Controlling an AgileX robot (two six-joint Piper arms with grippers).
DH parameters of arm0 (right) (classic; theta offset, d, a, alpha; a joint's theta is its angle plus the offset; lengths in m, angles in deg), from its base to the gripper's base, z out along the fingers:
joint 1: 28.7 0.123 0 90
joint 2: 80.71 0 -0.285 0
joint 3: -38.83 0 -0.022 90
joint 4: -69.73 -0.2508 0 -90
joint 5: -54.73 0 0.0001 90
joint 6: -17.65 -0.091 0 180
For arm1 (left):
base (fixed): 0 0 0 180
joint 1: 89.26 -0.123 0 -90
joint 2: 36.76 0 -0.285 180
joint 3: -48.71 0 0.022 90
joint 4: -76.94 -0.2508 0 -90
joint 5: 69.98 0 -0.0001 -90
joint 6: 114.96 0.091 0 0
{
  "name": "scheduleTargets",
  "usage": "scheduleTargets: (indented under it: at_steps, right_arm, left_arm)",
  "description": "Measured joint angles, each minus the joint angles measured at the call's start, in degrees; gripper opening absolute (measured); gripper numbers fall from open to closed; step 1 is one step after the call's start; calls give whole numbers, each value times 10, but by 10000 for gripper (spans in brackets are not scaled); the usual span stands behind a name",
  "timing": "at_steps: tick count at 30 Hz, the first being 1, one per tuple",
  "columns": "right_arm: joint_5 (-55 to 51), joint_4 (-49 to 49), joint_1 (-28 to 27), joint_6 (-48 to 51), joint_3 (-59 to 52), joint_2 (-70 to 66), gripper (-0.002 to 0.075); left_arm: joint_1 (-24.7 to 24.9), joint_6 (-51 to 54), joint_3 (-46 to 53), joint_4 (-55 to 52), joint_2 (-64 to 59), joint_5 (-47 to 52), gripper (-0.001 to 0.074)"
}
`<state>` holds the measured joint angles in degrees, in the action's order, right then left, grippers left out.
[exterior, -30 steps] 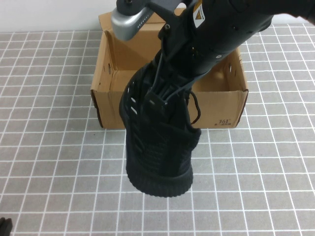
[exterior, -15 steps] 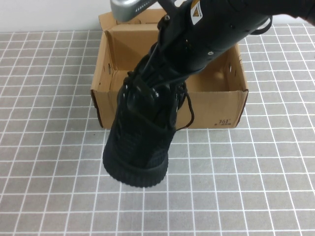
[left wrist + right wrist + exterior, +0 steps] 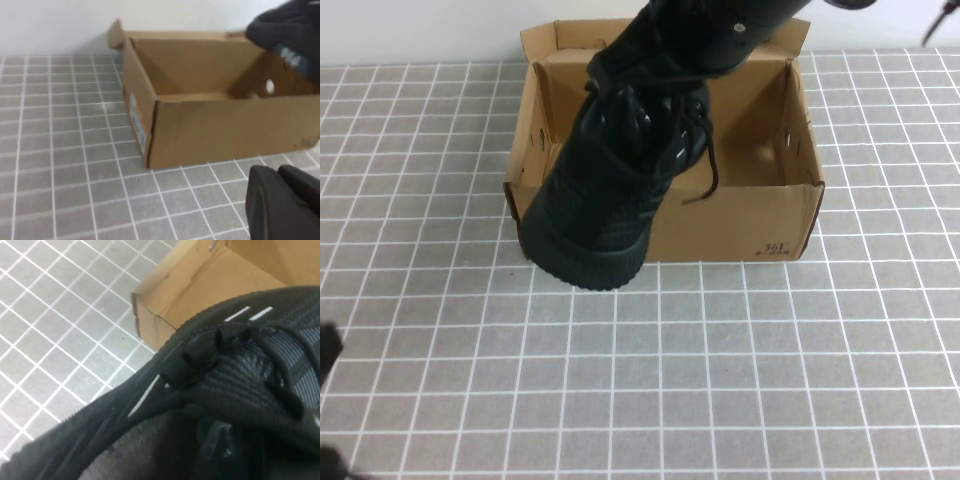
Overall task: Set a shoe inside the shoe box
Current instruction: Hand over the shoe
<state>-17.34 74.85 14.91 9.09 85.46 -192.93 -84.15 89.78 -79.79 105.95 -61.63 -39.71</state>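
The left gripper (image 3: pixel 282 200) is raised over the near-left corner of the tabletop (image 3: pixel 440 340), well apart from the work; only a dark blurred part of it shows at the left edge of the high view, and whether its fingers stand wide or narrow cannot be told.

Further right, toward the far edge and about midway across the gridded top, stands the shoe box (image 3: pixel 740 225), a brown cardboard carton with its flap lid folded back behind it, small holes in its side walls and small black print on its near-right corner. Its inside looks bare cardboard in the left wrist view.

The shoe (image 3: pixel 610 185), black knit with black laces and small white dashes on its side, hangs tilted in the air over the box's near-left corner. Its heel points down and toward the near-left, overhanging the front wall, while its toe end is raised above the box opening. A loose lace dangles beside the front wall.

The right gripper (image 3: pixel 710 25) reaches in from the far-right and carries the shoe by its upper near the laces; its fingers are hidden by the shoe.
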Motion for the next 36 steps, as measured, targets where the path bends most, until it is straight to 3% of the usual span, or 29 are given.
scheduleTargets:
  at_steps: [5, 11, 16, 19, 30, 36]
  right_arm:
    - [-11, -6, -15, -9, 9, -21, 0]
    - [-5, -6, -18, -29, 9, -24, -1]
    - [3, -6, -18, -31, 9, -28, -1]
    - [13, -6, -18, -31, 10, -32, 0]
    - [36, -18, -47, -31, 14, -56, -1]
    - [36, -19, -69, -31, 14, -57, 0]
  left_arm:
    - [0, 136, -78, 73, -98, 28, -1]
    - [0, 360, -133, 287, -211, 88, -1]
    - [0, 455, -154, 374, -276, 90, -1]
    - [3, 478, -176, 382, -315, 89, -1]
    - [88, 503, -294, 322, -432, 45, -1]
    - [124, 404, -381, 178, -484, 63, -1]
